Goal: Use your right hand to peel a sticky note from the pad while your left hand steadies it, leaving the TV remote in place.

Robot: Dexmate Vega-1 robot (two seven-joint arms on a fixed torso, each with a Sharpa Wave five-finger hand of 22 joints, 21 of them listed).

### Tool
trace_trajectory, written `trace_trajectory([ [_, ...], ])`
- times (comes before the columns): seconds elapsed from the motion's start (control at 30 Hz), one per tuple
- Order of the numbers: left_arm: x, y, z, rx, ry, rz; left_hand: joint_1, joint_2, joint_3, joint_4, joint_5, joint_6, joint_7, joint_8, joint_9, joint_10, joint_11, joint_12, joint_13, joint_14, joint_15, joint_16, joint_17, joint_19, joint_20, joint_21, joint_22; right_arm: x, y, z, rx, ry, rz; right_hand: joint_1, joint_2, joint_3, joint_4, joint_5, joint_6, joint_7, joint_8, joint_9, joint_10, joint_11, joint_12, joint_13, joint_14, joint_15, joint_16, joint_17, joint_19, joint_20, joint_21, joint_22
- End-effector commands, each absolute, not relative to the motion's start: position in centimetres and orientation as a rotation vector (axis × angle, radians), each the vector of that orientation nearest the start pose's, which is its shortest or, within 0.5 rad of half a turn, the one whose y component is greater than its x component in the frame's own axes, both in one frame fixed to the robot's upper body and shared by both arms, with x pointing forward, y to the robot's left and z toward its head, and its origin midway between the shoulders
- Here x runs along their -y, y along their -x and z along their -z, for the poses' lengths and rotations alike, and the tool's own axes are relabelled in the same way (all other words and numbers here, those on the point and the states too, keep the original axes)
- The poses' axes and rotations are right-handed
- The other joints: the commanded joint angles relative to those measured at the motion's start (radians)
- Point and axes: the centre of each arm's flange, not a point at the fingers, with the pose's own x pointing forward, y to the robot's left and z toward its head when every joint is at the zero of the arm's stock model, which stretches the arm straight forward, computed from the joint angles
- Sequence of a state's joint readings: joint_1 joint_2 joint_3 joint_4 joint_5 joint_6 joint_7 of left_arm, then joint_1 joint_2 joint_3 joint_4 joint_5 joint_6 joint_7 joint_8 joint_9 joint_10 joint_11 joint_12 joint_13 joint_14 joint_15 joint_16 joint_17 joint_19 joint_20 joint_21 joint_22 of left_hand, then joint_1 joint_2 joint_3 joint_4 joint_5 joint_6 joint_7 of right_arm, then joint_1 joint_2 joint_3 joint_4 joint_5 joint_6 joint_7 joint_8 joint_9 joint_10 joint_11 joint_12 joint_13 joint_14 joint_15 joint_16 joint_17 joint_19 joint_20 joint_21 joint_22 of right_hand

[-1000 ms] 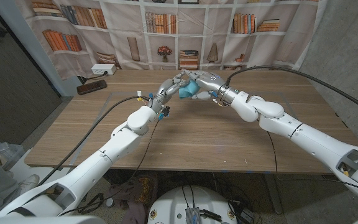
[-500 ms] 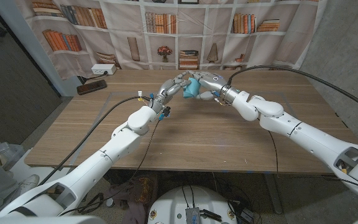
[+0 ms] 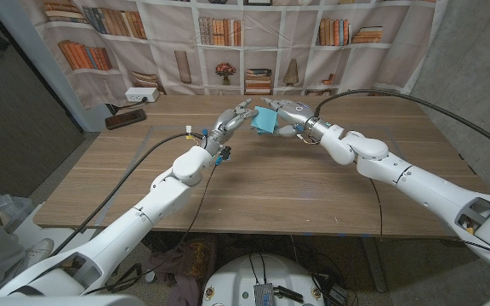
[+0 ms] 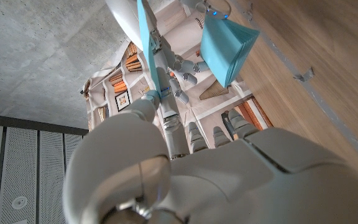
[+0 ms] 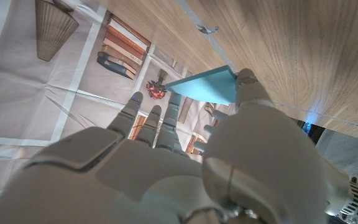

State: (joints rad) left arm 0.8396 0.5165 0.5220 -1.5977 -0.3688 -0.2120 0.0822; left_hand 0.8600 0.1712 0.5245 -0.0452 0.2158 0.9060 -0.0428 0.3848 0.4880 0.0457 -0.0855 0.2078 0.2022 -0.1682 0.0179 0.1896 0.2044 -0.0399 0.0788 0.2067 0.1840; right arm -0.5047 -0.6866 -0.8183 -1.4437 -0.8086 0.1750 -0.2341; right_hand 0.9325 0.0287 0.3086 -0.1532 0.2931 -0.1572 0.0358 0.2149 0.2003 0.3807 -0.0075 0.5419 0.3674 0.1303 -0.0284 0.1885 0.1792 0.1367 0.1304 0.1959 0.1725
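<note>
Head view: right robot hand [image 3: 286, 113] pinches a blue sticky-note pad [image 3: 266, 120]; left robot hand [image 3: 230, 120] pinches a single sheet beside it.

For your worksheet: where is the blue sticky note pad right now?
Head view: the sticky note pad is lifted above the table's far middle, held by the right robot hand, beside the left robot hand.

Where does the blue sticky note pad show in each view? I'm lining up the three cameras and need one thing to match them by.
Head view: blue sticky note pad at the table's far middle, between the two hands.
Left wrist view: the pad hangs ahead of the fingers, near the wood.
Right wrist view: the pad sits edge-on by the thumb.
Shared landmark: the bookshelf backdrop.
</note>
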Motion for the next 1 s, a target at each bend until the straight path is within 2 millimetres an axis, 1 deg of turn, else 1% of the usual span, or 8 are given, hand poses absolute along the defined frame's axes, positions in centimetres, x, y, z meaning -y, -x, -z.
trace_trajectory([
  [0.03,-18.8,-59.1,-1.2,0.753,-0.193,0.292,0.008,-0.003,0.000,0.007,0.005,0.007,0.002,0.008,0.004,-0.002,-0.009,0.005,0.005,-0.030,-0.001,0.009,0.003,-0.003,-0.001,0.003,0.003,16.8,-63.3,-4.3,0.991,1.655,-0.014,0.001,0.013,-0.002,0.001,0.005,0.004,-0.002,-0.003,0.001,0.083,-0.086,0.019,0.040,0.002,-0.004,0.001,0.002,0.004,-0.004,-0.003,0.003],
  [0.13,-19.7,-58.8,-1.4,0.770,-0.181,0.274,0.008,-0.003,0.000,0.007,0.005,0.006,0.003,0.009,0.006,-0.002,-0.009,0.005,0.005,-0.031,-0.002,0.008,0.003,-0.003,-0.001,0.004,0.003,16.9,-63.1,-4.3,0.985,1.649,-0.003,0.001,0.013,-0.002,0.001,0.005,0.005,-0.002,-0.003,0.001,0.084,-0.086,0.019,0.040,0.003,-0.003,0.001,0.002,0.004,-0.004,-0.003,0.003],
  [0.17,-20.1,-58.7,-1.4,0.777,-0.178,0.270,0.009,-0.003,0.000,0.007,0.006,0.004,-0.002,0.009,0.008,-0.002,-0.010,0.006,0.005,-0.031,-0.001,0.009,0.003,-0.003,-0.001,0.004,0.003,16.9,-63.1,-4.3,0.984,1.646,0.001,0.001,0.013,-0.002,0.001,0.005,0.006,-0.001,-0.002,0.001,0.085,-0.085,0.020,0.040,0.004,-0.004,0.001,0.002,0.004,-0.004,-0.003,0.003],
  [0.27,-21.4,-58.7,-1.4,0.796,-0.157,0.256,0.009,-0.004,0.000,0.008,0.006,0.006,-0.003,0.011,0.010,-0.001,-0.011,0.006,0.005,-0.031,-0.001,0.009,0.003,-0.004,-0.002,0.003,0.003,16.9,-63.0,-4.3,0.958,1.639,0.028,0.002,0.013,-0.002,0.002,0.004,0.005,-0.002,-0.003,0.001,0.085,-0.085,0.020,0.041,0.003,-0.004,0.001,0.002,0.005,-0.005,-0.002,0.003],
  [0.5,-23.4,-58.1,-1.5,0.818,-0.138,0.222,0.010,-0.004,0.000,0.008,0.006,0.006,-0.003,0.014,0.013,0.000,-0.013,0.007,0.005,-0.033,-0.001,0.009,0.003,-0.004,-0.003,0.004,0.003,17.1,-62.5,-4.7,0.940,1.611,0.065,0.002,0.013,-0.003,0.002,0.003,0.008,-0.003,-0.002,0.001,0.086,-0.085,0.022,0.041,0.005,-0.005,0.002,0.002,0.008,-0.006,-0.002,0.003],
  [0.77,-24.6,-58.0,-1.3,0.812,-0.124,0.214,0.011,-0.005,0.001,0.009,0.006,0.005,-0.002,0.016,0.018,-0.001,-0.012,0.007,0.005,-0.032,-0.001,0.010,0.003,-0.005,-0.002,0.004,0.003,17.2,-61.9,-5.2,0.934,1.599,0.087,0.002,0.012,-0.004,0.002,0.003,0.009,-0.002,-0.003,0.001,0.087,-0.087,0.023,0.042,0.006,-0.007,0.002,0.002,0.011,-0.006,-0.001,0.003],
  [0.87,-24.8,-58.0,-1.4,0.818,-0.123,0.215,0.011,-0.006,0.001,0.009,0.006,0.005,-0.002,0.018,0.020,0.004,-0.014,0.009,0.005,-0.021,-0.009,0.014,0.003,-0.005,-0.001,0.004,0.003,17.2,-61.5,-5.3,0.935,1.593,0.090,0.003,0.013,-0.004,0.002,0.002,0.009,-0.002,-0.003,0.001,0.087,-0.087,0.023,0.042,0.007,-0.007,0.002,0.002,0.011,-0.006,-0.001,0.003],
  [1.0,-25.0,-57.9,-1.6,0.829,-0.117,0.211,0.012,-0.006,0.001,0.009,0.006,0.005,-0.002,0.019,0.022,0.005,-0.014,0.010,0.005,-0.020,-0.010,0.014,0.002,-0.005,-0.002,0.004,0.003,17.4,-61.2,-5.2,0.932,1.586,0.094,0.003,0.012,-0.004,0.002,0.002,0.009,-0.002,-0.003,0.001,0.087,-0.087,0.023,0.042,0.007,-0.006,0.002,0.002,0.012,-0.007,-0.001,0.003],
])
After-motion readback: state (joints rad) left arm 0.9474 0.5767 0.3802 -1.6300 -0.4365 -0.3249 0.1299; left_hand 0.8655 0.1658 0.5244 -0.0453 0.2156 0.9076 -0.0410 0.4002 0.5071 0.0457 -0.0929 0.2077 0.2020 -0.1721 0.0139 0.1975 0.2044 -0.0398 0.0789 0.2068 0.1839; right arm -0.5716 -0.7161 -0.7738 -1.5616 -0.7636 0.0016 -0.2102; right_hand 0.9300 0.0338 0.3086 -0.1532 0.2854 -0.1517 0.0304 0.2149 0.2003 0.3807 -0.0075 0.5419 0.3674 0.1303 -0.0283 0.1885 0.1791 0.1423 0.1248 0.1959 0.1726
